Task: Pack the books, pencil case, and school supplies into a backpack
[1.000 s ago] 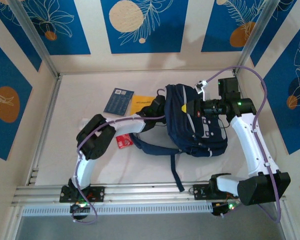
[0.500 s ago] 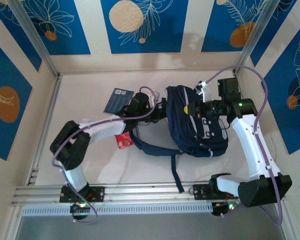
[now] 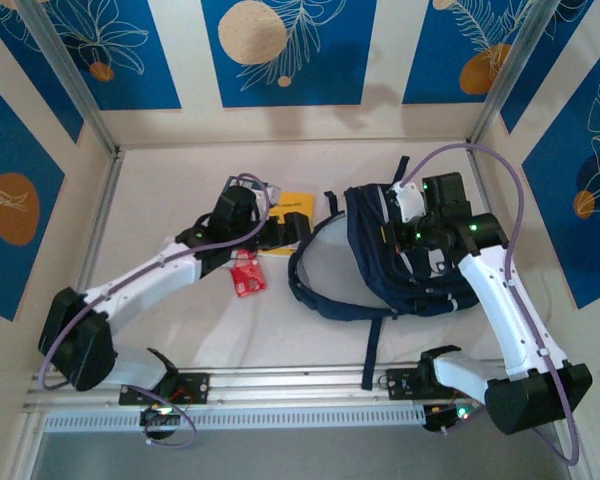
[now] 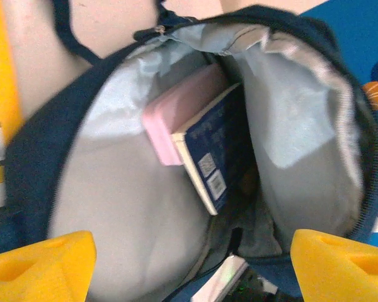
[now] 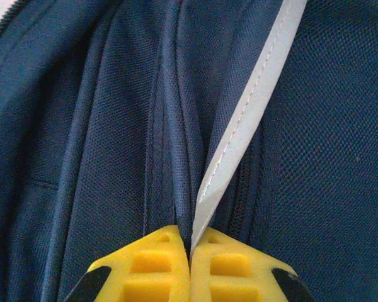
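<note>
Mid-pack, and looking straight down the throat of the backpack (image 4: pixel 38 145) from the left wrist. Already stowed against the pale lining: a pink pencil case (image 4: pixel 176 116) and, lying partly over it, a dark navy book (image 4: pixel 223 148) with its white label showing. Spread wide and carrying nothing at the left end effector (image 4: pixel 189 267), hovering just outside the opening with a yellow fingertip in each bottom corner of the frame. Clamped tight at the right end effector (image 5: pixel 190 244), pinching the navy fabric right where the pale stripe (image 5: pixel 252 107) runs down between the fingers. Apparently propping the mouth open toward the left of the overhead frame.

Out on the counter (image 3: pixel 160 190), left of the bag: a yellow-orange book (image 3: pixel 298 203) just beside the left wrist, and a red packet (image 3: pixel 247 275) a little lower, close under the forearm.

Reads as the gap between loads, with two items in and more waiting. Probably calls for turning away from the opening and coming down on the yellow-orange book. Needs a grip on an edge, since it lies flat. Then a matter of sliding it in alongside the navy one without catching the rim.
</note>
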Motion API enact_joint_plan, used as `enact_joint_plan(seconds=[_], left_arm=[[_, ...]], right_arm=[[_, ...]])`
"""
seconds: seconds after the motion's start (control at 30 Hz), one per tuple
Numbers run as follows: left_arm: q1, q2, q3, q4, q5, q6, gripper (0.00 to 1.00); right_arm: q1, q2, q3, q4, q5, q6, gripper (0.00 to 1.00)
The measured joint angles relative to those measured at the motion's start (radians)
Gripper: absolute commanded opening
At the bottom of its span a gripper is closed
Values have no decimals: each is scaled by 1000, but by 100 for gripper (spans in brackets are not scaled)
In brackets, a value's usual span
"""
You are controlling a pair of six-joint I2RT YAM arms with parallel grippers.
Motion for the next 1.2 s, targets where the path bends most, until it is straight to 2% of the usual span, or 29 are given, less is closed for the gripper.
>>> enact_joint_plan(seconds=[0.23, 0.33, 0.43, 0.5, 0.67, 0.83, 0.93, 1.03, 1.2], left_arm=[[27, -111, 0, -173, -81, 56, 81], [42, -122, 0, -242, -125, 70, 81], [56, -122, 0, -318, -185, 80, 82], [68, -121, 0, -361, -223, 95, 82], [93, -74, 33, -411, -288, 135, 84], [124, 38, 87, -404, -301, 182, 82], [146, 98, 94, -386, -294, 205, 80], [167, 158, 105, -357, -277, 222, 77], [208, 291, 151, -279, -220, 226, 75]], right_arm=[[16, 5, -151, 104, 30, 53, 0], [24, 21, -219, 159, 24, 122, 15], [41, 34, -271, 188, 39, 193, 38], [57, 31, -281, 187, 80, 238, 43], [134, -8, -241, 157, 206, 290, 42], [271, 10, -103, 141, 249, 316, 33], [315, 101, -4, 130, 225, 356, 30], [337, 225, 63, 139, 189, 400, 34], [322, 437, 150, 134, 109, 548, 34]])
